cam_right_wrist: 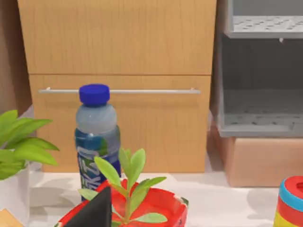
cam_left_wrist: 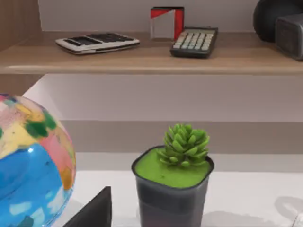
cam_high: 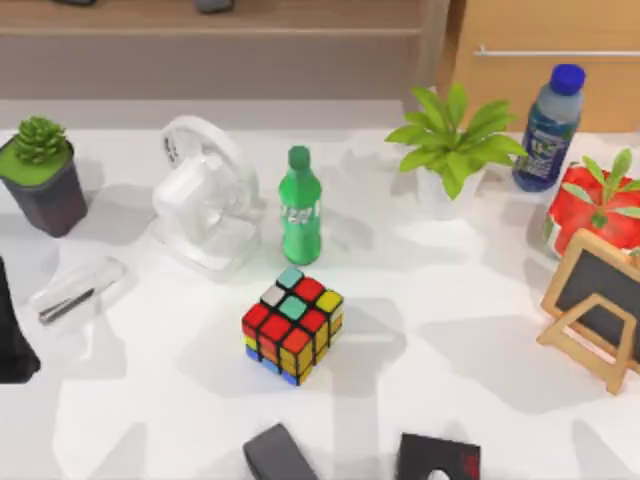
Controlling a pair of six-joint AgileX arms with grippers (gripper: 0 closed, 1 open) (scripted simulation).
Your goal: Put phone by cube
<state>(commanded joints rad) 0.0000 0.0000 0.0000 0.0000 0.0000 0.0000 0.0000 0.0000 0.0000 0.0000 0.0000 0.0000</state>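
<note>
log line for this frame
phone: lying left, untouched | cube: centre, apart from phone | left gripper: facing succulent | right gripper: facing red pot

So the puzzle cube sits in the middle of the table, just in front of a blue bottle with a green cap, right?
Not quite. The puzzle cube does sit mid-table, but the bottle just behind it is green all over, cap included, as the top view shows. The blue-capped bottle stands far off at the table's back right.

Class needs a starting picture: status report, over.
Left gripper by the succulent pot, right gripper by the red planter, both off phone. Phone flat at left of table, apart from cube. Green bottle behind cube.
</note>
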